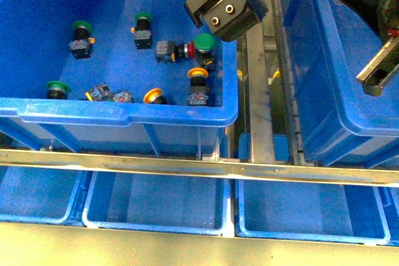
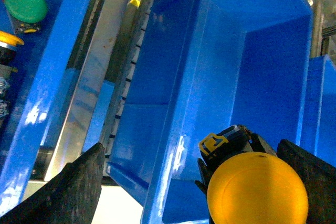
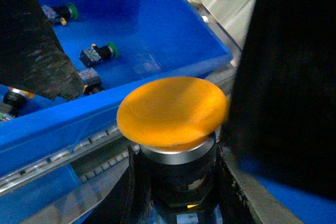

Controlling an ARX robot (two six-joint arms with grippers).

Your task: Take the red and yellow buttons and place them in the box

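Hovering beside the rail [image 1: 259, 91], left gripper [image 2: 191, 153] is open around a yellow button [image 2: 257, 195] — the box [image 1: 330, 104] lies just rightward; right gripper [image 3: 173, 129], nearer, grips the same yellow button [image 3: 157, 103].

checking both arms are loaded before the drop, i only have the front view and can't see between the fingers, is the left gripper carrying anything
Observer: The left wrist view shows a yellow-capped button between the fingers of the left gripper; whether they clamp it I can't tell.
Operator: and the right one
Observer: The right wrist view shows the right gripper shut on an orange-yellow button, dark pads flanking its body.
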